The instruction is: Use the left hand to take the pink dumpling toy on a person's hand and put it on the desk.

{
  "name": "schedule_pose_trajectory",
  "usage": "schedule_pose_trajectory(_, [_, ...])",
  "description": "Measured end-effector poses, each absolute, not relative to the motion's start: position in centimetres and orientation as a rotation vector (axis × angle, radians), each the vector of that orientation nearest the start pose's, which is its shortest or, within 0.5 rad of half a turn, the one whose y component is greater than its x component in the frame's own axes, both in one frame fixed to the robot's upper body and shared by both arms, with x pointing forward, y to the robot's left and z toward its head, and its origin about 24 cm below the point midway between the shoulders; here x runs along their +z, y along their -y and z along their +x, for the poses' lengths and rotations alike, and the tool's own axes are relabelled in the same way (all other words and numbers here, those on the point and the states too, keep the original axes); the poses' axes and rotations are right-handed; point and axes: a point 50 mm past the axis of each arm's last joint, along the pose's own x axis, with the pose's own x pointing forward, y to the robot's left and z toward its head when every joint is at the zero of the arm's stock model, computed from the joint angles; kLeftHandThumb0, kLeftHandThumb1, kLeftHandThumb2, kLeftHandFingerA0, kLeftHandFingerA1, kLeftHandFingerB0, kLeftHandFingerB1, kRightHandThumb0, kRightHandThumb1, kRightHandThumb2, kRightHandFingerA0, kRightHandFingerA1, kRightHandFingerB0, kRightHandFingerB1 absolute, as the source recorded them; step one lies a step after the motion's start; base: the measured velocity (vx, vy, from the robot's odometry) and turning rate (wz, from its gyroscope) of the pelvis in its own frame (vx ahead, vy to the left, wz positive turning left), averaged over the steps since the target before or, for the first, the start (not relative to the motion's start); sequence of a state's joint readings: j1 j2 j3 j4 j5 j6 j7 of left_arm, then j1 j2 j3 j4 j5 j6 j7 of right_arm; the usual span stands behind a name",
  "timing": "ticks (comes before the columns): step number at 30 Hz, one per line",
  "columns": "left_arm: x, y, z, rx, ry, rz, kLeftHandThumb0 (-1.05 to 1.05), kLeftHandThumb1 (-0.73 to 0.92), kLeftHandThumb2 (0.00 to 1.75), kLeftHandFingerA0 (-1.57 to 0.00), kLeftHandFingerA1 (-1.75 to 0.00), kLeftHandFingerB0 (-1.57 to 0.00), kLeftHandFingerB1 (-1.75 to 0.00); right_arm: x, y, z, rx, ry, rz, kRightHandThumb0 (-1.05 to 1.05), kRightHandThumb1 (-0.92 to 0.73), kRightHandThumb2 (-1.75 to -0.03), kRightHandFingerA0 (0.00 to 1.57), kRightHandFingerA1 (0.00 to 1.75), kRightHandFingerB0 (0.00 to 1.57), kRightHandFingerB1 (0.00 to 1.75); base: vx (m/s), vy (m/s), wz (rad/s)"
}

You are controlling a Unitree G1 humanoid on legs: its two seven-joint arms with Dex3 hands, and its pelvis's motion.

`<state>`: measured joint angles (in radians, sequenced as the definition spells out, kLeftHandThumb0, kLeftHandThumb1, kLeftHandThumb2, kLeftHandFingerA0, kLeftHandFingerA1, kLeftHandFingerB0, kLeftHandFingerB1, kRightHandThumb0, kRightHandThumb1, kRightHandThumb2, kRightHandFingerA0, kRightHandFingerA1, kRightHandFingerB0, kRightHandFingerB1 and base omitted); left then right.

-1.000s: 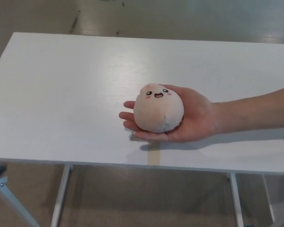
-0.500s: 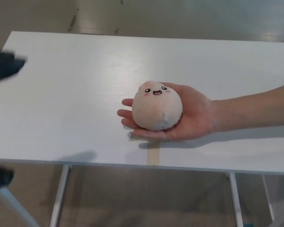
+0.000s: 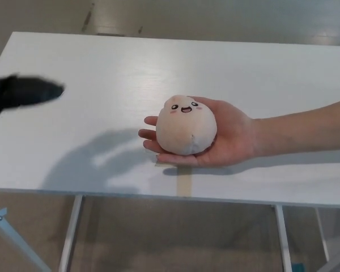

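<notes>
The pink dumpling toy [image 3: 186, 125], round with a small smiling face, rests in a person's open palm [image 3: 229, 139]. That palm lies face up on the white desk [image 3: 102, 68], the forearm reaching in from the right. My left hand [image 3: 22, 93] shows at the far left edge as a blurred black shape above the desk, well left of the toy and not touching it. The blur hides how its fingers stand. My right hand is out of the picture.
The hand's shadow [image 3: 96, 158] falls on the desk's front left part. The desk's front edge runs across the lower picture, with white legs [image 3: 71, 238] and floor below it.
My left hand has come further in from the left edge toward the toy and higher in the picture. Its shadow on the desk has grown. The whole picture has shifted slightly.
</notes>
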<state>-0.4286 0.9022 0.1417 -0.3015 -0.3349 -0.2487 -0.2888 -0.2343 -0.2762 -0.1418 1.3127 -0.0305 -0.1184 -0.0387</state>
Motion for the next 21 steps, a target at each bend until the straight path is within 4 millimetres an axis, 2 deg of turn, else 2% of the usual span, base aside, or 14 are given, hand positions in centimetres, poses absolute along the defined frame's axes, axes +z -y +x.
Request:
schedule_pose_trajectory(5, [29.3, -18.8, 28.1, -0.443, 0.812, 0.710, -0.58, 0.38, 0.68, -0.32, -0.42, -0.27, -0.38, -12.4, 26.4, 17.6, -0.260, -0.933, -0.203, -0.29, -0.66, -0.59, 0.58, 0.44, 0.46, 0.39, 0.00, 0.000, 0.00])
schedule_pose_trajectory(6, [29.1, -18.3, 28.7, -0.456, 0.787, 0.716, -0.53, 0.44, 0.54, -0.34, -0.34, -0.29, -0.31, -12.4, 26.4, 17.6, -0.260, -0.932, -0.203, -0.29, -0.66, -0.59, 0.58, 0.44, 0.46, 0.39, 0.00, 0.000, 0.00])
schedule_pose_trajectory(7, [28.9, -17.6, 29.4, -0.472, 0.760, 0.725, -0.54, 0.43, 0.54, -0.31, -0.34, -0.27, -0.30, -12.4, 26.4, 17.7, -0.260, -0.931, -0.203, -0.29, -0.66, -0.59, 0.58, 0.44, 0.46, 0.39, 0.00, 0.000, 0.00])
schedule_pose_trajectory(8, [28.7, -17.1, 30.0, -0.484, 0.738, 0.736, -0.27, 0.21, 0.83, -0.10, -0.51, -0.09, -0.50, -12.4, 26.4, 17.7, -0.260, -0.931, -0.202, -0.29, -0.66, -0.59, 0.58, 0.44, 0.46, 0.39, 0.00, 0.000, 0.00])
schedule_pose_trajectory(11, [28.4, -16.3, 30.7, -0.502, 0.705, 0.752, -0.28, 0.20, 0.82, -0.07, -0.50, -0.07, -0.49, -12.4, 26.4, 17.7, -0.260, -0.930, -0.202, -0.29, -0.66, -0.59, 0.58, 0.44, 0.45, 0.39, 0.00, 0.000, 0.00])
schedule_pose_trajectory(12, [27.8, -15.1, 31.7, -0.527, 0.655, 0.783, -0.54, 0.43, 0.54, -0.22, -0.31, -0.17, -0.28, -12.4, 26.4, 17.7, -0.260, -0.929, -0.202, -0.29, -0.66, -0.59, 0.58, 0.44, 0.45, 0.39, 0.00, 0.000, 0.00])
schedule_pose_trajectory(13, [27.8, -15.1, 31.7, -0.527, 0.655, 0.783, -0.53, 0.43, 0.54, -0.20, -0.30, -0.15, -0.28, -12.4, 26.4, 17.7, -0.260, -0.929, -0.202, -0.29, -0.66, -0.59, 0.58, 0.44, 0.46, 0.39, 0.00, 0.000, 0.00])
schedule_pose_trajectory(14, [27.5, -14.1, 32.4, -0.546, 0.615, 0.810, -0.53, 0.43, 0.54, -0.20, -0.30, -0.15, -0.28, -12.4, 26.4, 17.8, -0.260, -0.927, -0.202, -0.29, -0.66, -0.59, 0.58, 0.44, 0.46, 0.39, 0.00, 0.000, 0.00])
schedule_pose_trajectory(15, [27.2, -13.5, 32.9, -0.560, 0.590, 0.829, -0.30, 0.21, 0.81, 0.00, -0.47, 0.00, -0.48, -12.4, 26.4, 17.8, -0.260, -0.927, -0.202, -0.29, -0.66, -0.59, 0.58, 0.44, 0.46, 0.39, 0.00, 0.000, 0.00])
schedule_pose_trajectory(17, [26.7, -12.5, 33.6, -0.582, 0.543, 0.862, -0.30, 0.22, 0.81, 0.00, -0.48, 0.00, -0.48, -12.3, 26.4, 17.9, -0.260, -0.925, -0.202, -0.29, -0.66, -0.59, 0.58, 0.44, 0.46, 0.39, 0.00, 0.000, 0.00])
schedule_pose_trajectory(18, [26.4, -12.0, 33.9, -0.592, 0.516, 0.883, -0.49, 0.41, 0.55, -0.13, -0.29, -0.07, -0.23, -12.3, 26.4, 17.9, -0.260, -0.924, -0.201, -0.29, -0.66, -0.59, 0.57, 0.44, 0.45, 0.39, 0.00, 0.000, 0.00])
schedule_pose_trajectory(19, [26.3, -11.9, 34.1, -0.596, 0.508, 0.888, -0.48, 0.34, 0.64, -0.09, -0.30, -0.04, -0.23, -12.3, 26.4, 17.9, -0.260, -0.924, -0.201, -0.29, -0.66, -0.59, 0.57, 0.44, 0.45, 0.39, 0.00, 0.000, 0.00])
schedule_pose_trajectory(20, [25.8, -11.1, 34.6, -0.612, 0.463, 0.920, -0.43, 0.33, 0.63, -0.09, -0.29, -0.05, -0.23, -12.3, 26.4, 17.9, -0.260, -0.923, -0.201, -0.29, -0.66, -0.59, 0.57, 0.44, 0.45, 0.39, 0.00, 0.000, 0.00])
schedule_pose_trajectory(21, [25.6, -10.9, 34.7, -0.618, 0.449, 0.930, -0.33, 0.40, 0.54, -0.10, -0.27, -0.02, -0.25, -12.3, 26.4, 17.9, -0.260, -0.923, -0.201, -0.29, -0.66, -0.59, 0.57, 0.44, 0.45, 0.39, 0.00, 0.000, 0.00])
